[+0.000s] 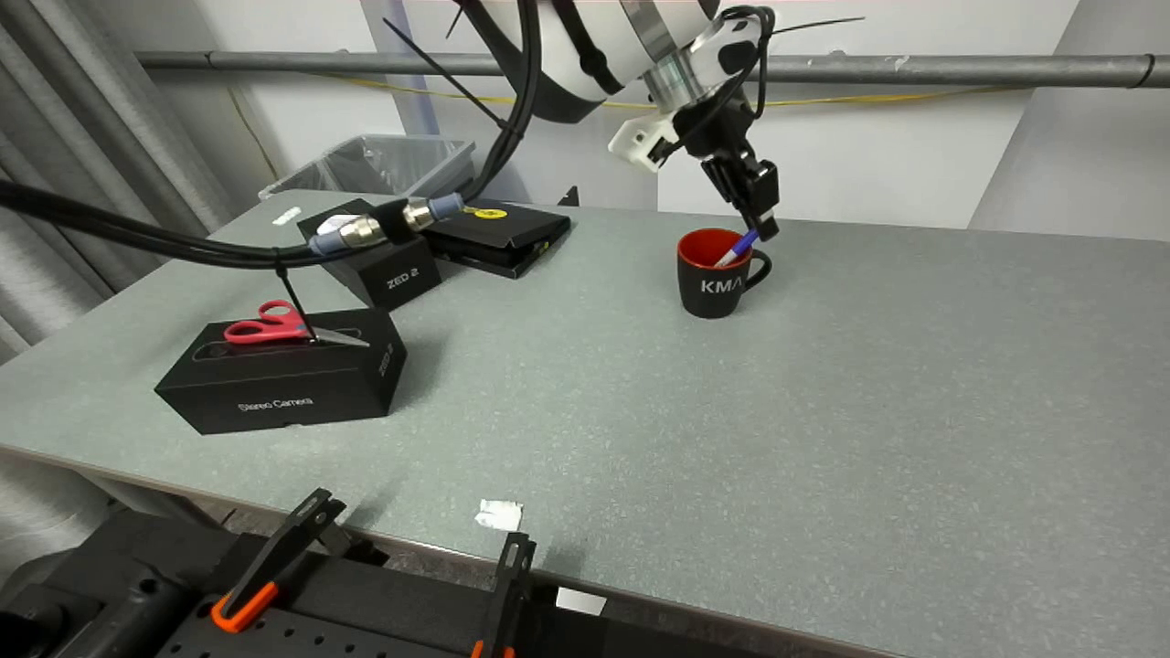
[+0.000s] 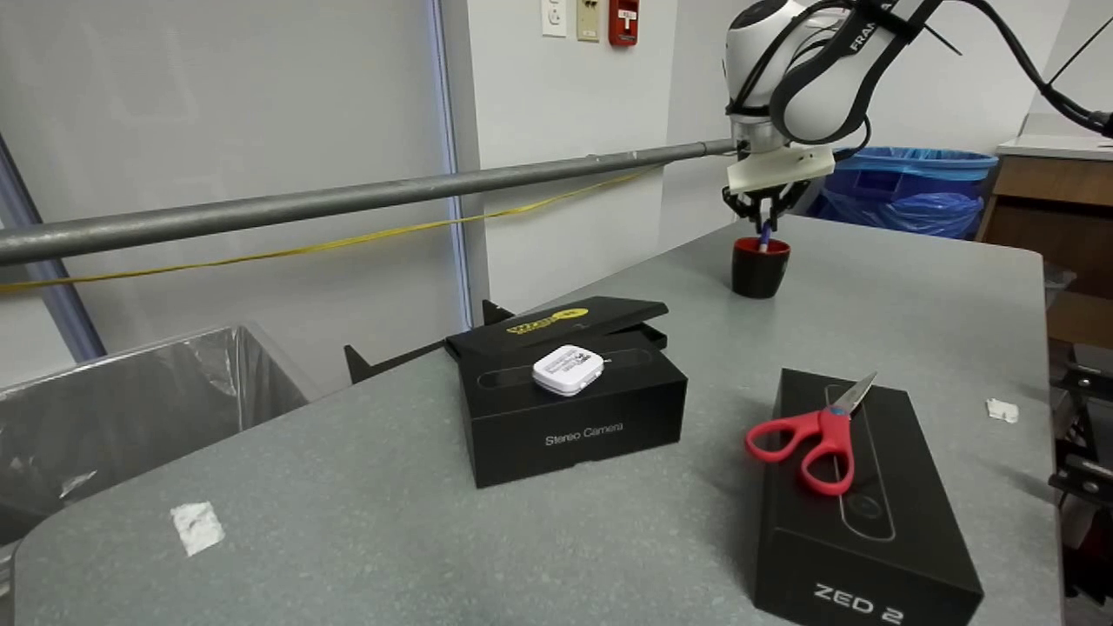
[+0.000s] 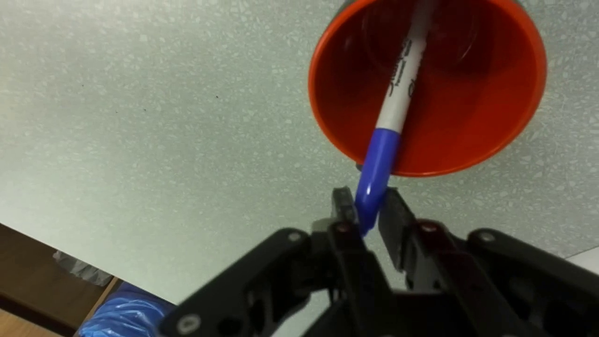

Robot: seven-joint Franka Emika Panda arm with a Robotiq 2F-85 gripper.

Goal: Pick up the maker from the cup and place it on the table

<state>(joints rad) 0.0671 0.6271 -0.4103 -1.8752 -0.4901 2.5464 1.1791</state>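
The dark cup (image 1: 702, 294) with a red inside and pale print stands upright on the grey-green speckled table (image 1: 823, 411); it also shows in an exterior view (image 2: 756, 275). The marker (image 1: 731, 251) leans inside the cup, its white body in the cup and its blue capped end sticking out over the rim. In the wrist view the marker (image 3: 397, 98) runs from the cup (image 3: 472, 121) to my gripper (image 3: 367, 201). My gripper (image 1: 764, 227) is shut on the blue cap, one finger on each side, just above the rim. The marker's lower tip is hard to see.
Red-handled scissors (image 1: 270, 326) lie on a black box (image 1: 292, 388). More black boxes (image 2: 574, 426) stand behind, one with a small white case (image 2: 568, 369) on top. A grey rail (image 1: 914, 70) runs along the wall. A clear-lined bin (image 1: 384, 160) stands beyond the table edge.
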